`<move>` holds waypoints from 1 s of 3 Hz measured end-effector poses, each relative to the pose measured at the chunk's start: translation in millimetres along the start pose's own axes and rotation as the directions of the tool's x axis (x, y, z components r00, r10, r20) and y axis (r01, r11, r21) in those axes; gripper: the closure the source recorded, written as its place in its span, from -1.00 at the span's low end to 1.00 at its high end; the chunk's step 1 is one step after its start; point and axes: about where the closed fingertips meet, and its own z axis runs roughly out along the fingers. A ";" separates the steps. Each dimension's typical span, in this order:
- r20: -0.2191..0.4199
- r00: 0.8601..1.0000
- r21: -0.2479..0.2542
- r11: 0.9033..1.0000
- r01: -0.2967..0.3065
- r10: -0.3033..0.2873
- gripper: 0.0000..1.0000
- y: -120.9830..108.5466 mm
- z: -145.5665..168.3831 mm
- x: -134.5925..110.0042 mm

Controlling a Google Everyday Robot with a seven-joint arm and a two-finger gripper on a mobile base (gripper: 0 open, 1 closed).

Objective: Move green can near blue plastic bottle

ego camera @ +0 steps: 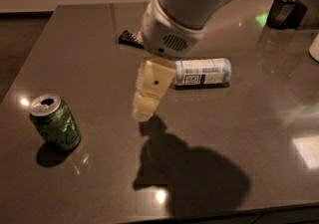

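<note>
The green can (55, 122) stands upright, slightly tilted, at the table's front left, its silver top with the pull-tab hole showing. The blue plastic bottle (203, 71) lies on its side mid-table, its cap end hidden behind my arm. My gripper (143, 111) hangs from the large white arm above the table's middle, just left of and in front of the bottle, well to the right of the can. It touches neither.
A dark flat snack wrapper (127, 38) lies behind the arm, partly hidden. A dark object (285, 11) stands at the back right, and a white thing (315, 47) pokes in at the right edge. The arm's shadow (192, 173) falls on the front of the dark table (89, 68).
</note>
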 end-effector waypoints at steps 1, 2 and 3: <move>0.047 0.999 -0.029 0.999 0.030 -0.028 -1.00 5.2 11.5 -32.7; 0.071 0.994 -0.084 0.993 0.085 -0.079 -1.00 18.5 35.0 -71.3; 0.066 0.991 -0.114 0.985 0.128 -0.121 -1.00 26.5 54.9 -93.0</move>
